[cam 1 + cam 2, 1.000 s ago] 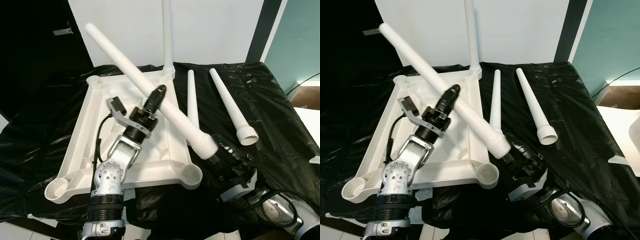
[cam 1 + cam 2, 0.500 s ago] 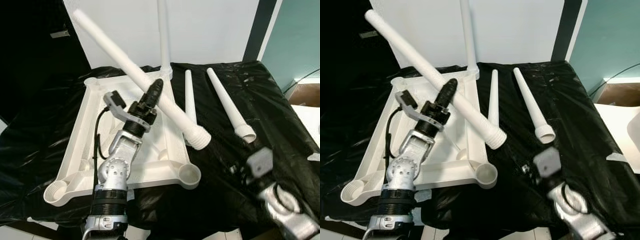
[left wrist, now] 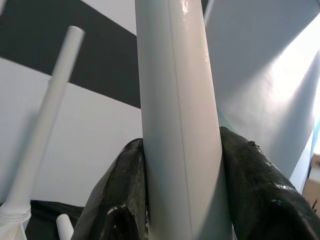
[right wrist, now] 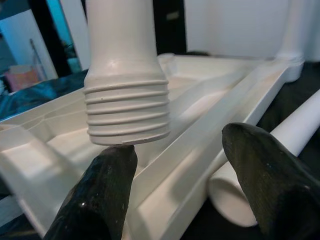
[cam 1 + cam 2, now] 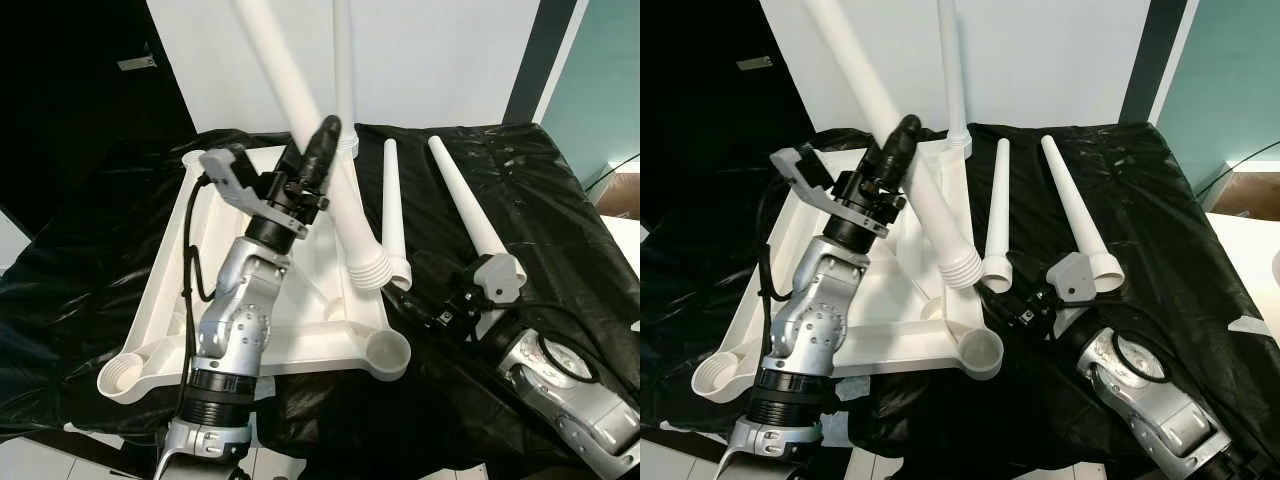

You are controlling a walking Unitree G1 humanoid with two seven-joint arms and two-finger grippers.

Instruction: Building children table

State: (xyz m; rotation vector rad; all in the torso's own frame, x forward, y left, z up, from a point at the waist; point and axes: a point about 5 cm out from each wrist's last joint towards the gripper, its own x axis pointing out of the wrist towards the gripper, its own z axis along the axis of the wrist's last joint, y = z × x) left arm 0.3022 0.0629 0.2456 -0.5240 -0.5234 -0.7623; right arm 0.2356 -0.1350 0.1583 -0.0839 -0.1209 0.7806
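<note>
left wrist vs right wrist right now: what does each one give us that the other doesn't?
Left wrist alone: the left gripper with its jaws clamped on the smooth shaft of the held leg, and the already mounted leg standing upright behind.

Right wrist alone: the held leg's threaded end hanging free above the upturned tabletop, the right gripper with jaws open just below it, and a loose leg lying beside the tabletop.

Both: the same held leg, one its shaft, one its thread.
</note>
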